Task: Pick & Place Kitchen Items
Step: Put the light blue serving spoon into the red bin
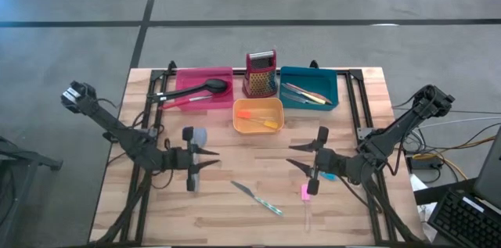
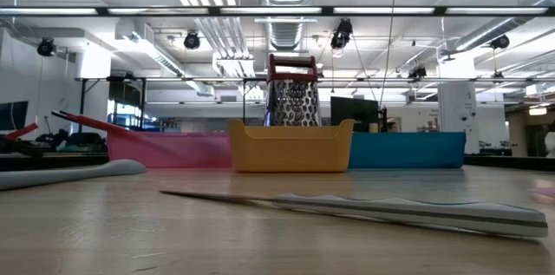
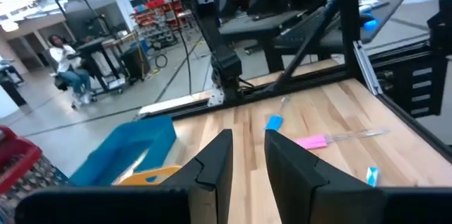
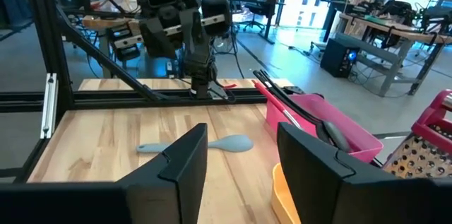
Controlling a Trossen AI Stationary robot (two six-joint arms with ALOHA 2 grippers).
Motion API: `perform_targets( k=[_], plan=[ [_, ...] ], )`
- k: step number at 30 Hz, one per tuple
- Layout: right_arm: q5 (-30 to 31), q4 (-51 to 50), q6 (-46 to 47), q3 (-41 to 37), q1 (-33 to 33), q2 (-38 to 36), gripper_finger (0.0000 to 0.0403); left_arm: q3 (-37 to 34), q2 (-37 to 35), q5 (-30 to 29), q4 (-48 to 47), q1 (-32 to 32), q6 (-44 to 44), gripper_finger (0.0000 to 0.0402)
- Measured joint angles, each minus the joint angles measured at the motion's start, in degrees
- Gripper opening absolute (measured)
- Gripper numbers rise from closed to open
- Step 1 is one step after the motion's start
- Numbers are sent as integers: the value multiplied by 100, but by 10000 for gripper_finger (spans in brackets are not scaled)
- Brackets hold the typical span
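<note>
My left gripper (image 1: 211,159) hovers open and empty over the table's left middle, fingers pointing right (image 3: 247,157). My right gripper (image 1: 296,155) hovers open and empty over the right middle, fingers pointing left (image 4: 240,153). A grey-blue spoon (image 1: 193,136) (image 4: 212,144) lies flat beneath the left gripper. A slim knife (image 1: 257,199) (image 2: 390,210) lies flat near the front edge between the grippers. A pink piece (image 1: 305,192) (image 3: 311,141) and a small blue piece (image 1: 327,176) (image 3: 274,122) lie on the table under and beside the right gripper.
At the back stand a pink tray (image 1: 188,80) holding a black ladle and a red-handled utensil, an orange tray (image 1: 258,127) with orange and yellow pieces, a teal tray (image 1: 333,91) with several utensils, and an upright red grater (image 1: 261,74). Black frame rails run along both table sides.
</note>
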Motion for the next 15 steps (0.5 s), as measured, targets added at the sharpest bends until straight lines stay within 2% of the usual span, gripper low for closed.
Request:
perform_targets(
  k=[15],
  plan=[
    [0,0,-6,0,0,0,114,-11,84,11,-110,0,-56,87]
  ],
)
